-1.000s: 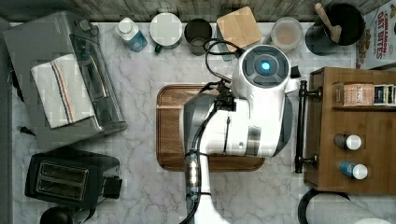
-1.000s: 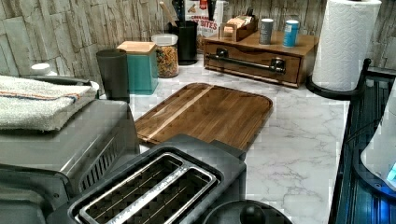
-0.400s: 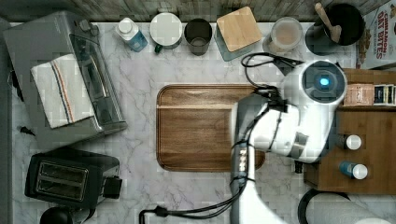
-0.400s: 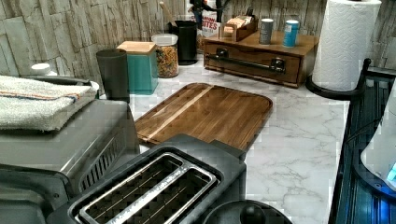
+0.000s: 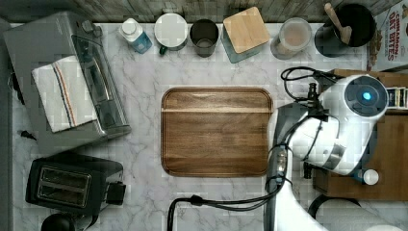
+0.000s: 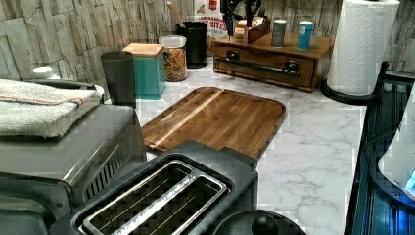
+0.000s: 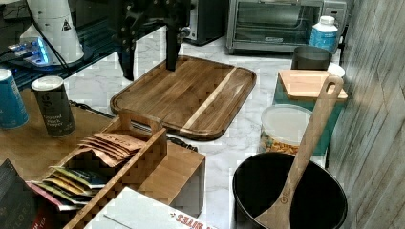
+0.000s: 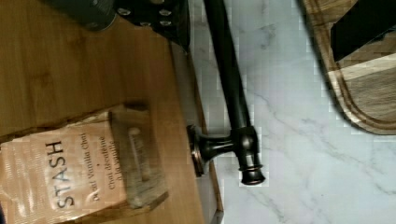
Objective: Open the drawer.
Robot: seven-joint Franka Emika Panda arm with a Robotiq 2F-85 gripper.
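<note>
One drawer sits shut in the front of the low wooden cabinet at the far end of the table in the left view, its long black bar handle running across the face on two posts. In the wrist view the handle stands off the cabinet's front edge, one post joining it near its knobbed end, with marble below it. The hand hangs above the cabinet's left end in the left view, touching nothing; its two dark fingers seem parted in the right view, though how far I cannot tell, and nothing is held between them. On the cabinet top stand two small tins and a wooden caddy of tea packets. Just in front of the cabinet, apart from it, lies the rounded wooden tray. A paper towel roll stands beside the cabinet on the left view's right. Canisters line the wall, and a toaster oven and toaster sit well apart on the top view's left.
</note>
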